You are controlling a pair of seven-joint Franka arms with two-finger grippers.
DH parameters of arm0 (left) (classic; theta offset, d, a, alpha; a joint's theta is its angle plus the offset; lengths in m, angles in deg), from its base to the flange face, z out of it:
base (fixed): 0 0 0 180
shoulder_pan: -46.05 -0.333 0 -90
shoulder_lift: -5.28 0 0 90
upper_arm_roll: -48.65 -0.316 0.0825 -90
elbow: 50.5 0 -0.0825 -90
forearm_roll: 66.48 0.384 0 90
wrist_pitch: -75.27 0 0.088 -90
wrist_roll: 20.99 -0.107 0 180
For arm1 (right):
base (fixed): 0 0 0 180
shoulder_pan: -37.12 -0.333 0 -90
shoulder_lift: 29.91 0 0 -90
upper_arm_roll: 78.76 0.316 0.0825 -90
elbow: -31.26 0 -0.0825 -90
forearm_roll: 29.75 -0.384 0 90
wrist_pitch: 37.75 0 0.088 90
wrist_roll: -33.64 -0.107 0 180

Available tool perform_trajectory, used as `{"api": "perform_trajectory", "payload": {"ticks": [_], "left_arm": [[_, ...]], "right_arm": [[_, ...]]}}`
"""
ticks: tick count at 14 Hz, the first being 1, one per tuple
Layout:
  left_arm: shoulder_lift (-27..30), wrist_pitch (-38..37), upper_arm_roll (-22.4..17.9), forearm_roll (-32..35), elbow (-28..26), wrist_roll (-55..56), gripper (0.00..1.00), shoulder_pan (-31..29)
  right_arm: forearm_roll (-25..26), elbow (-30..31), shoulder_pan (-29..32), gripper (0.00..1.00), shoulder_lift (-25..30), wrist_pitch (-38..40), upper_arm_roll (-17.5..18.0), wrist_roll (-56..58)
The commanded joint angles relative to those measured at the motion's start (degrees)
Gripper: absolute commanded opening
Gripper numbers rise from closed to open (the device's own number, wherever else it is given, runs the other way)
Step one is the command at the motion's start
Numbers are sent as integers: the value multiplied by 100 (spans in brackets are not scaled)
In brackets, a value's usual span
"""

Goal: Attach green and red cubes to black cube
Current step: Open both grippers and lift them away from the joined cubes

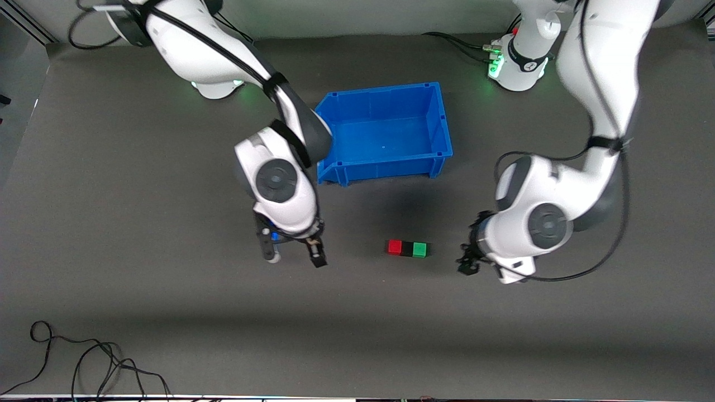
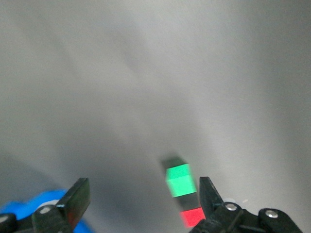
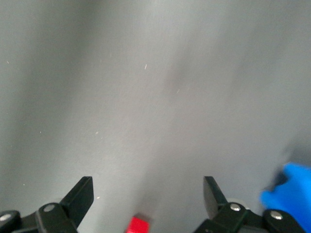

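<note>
A red cube [image 1: 395, 247], a black cube [image 1: 407, 248] and a green cube [image 1: 419, 249] lie touching in one row on the dark table, the black one in the middle. My left gripper [image 1: 468, 260] hangs just off the green end of the row, toward the left arm's end of the table. Its wrist view shows it open [image 2: 143, 194], with the green cube [image 2: 180, 180] and red cube [image 2: 193, 217] close beside one finger [image 2: 209, 193]. My right gripper [image 1: 293, 252] is open off the red end of the row. In its wrist view it is open [image 3: 148, 193], the red cube [image 3: 138, 225] apart from the fingers.
An empty blue bin [image 1: 439, 125] stands farther from the front camera than the cubes, between the two arms; it also shows as the blue bin [image 3: 289, 194] in the right wrist view. Loose black cables [image 1: 84, 363] lie near the front edge at the right arm's end.
</note>
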Motion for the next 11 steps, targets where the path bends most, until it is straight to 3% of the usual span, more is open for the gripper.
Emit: {"api": "perform_trajectory", "payload": {"ticks": [1, 5, 9, 11], "left_arm": [[748, -964, 17, -154, -106, -1139, 100, -300], [1346, -2326, 17, -155, 192, -3299, 100, -897], [1812, -3058, -1, -172, 228, -5814, 100, -1618], [2041, -3059, -9, -155, 193, -6763, 100, -1821]], "right_arm": [[118, 977, 157, 100, 1109, 397, 28, 954], [135, 1109, 210, 100, 1953, 1233, -314, 2554], [144, 1758, 1007, 100, 2990, 1498, -271, 4547], [144, 1918, 1499, 100, 3308, 1577, -254, 5724]]}}
